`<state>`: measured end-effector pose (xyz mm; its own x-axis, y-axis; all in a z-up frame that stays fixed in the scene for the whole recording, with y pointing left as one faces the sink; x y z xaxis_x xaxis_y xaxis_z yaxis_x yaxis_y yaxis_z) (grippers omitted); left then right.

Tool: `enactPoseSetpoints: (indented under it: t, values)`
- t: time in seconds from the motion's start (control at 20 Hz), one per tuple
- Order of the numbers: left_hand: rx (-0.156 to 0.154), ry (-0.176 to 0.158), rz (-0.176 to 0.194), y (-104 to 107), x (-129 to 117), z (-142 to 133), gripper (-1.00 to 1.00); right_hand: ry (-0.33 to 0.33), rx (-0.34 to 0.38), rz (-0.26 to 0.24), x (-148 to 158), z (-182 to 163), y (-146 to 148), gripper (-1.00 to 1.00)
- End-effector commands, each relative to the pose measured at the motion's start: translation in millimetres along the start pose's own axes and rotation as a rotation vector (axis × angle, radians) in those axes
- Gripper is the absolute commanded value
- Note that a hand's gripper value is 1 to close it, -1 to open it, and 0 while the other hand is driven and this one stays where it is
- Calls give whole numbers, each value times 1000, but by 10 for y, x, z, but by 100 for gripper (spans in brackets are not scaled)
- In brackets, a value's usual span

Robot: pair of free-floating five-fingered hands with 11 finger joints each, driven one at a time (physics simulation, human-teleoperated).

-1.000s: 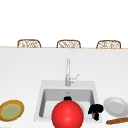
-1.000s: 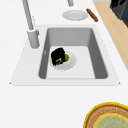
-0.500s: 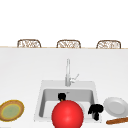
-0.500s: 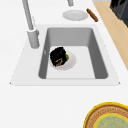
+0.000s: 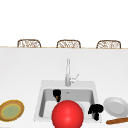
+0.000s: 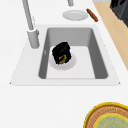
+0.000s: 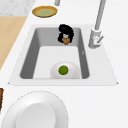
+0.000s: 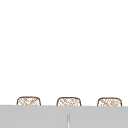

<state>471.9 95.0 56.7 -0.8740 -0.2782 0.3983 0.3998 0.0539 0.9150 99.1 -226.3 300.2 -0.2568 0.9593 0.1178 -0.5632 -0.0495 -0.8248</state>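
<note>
Sink point(image 7: 27, 60) – white plate point(image 7: 72, 72) inside, green ball point(image 7: 63, 70) on it.

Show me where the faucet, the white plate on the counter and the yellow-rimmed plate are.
faucet point(image 5: 67, 72), front view, on its upright neck
white plate point(image 5: 115, 106), front view, on its centre
yellow-rimmed plate point(image 5: 11, 110), front view, on its green middle

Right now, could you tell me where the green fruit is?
The green fruit lies on a white plate on the sink floor, seen in the right side view, near the left hand.
</note>
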Motion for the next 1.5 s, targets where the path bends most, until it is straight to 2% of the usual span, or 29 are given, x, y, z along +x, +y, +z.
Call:
enactPoseSetpoints:
  t: [0.0, 0.4, 0.45, 0.5, 0.7, 1.45]
  values:
    - [9, -2, -29, 246, 172, 191, 100, 0, 0, 0, 0, 0, 0, 0]
    - [13, -5, -34, 681, 446, 739, 100, 0, 0, 0, 0, 0, 0, 0]
    - [6, -14, -36, 713, 501, 813, 100, 0, 0, 0, 0, 0, 0, 0]
    - [0, -17, -22, 729, 550, 892, 100, 0, 0, 0, 0, 0, 0, 0]
    - [-1, -10, -9, 873, 701, 1204, 100, 0, 0, 0, 0, 0, 0, 0]
    - [20, -11, 2, 1313, 936, 2465, 100, 0, 0, 0, 0, 0, 0, 0]
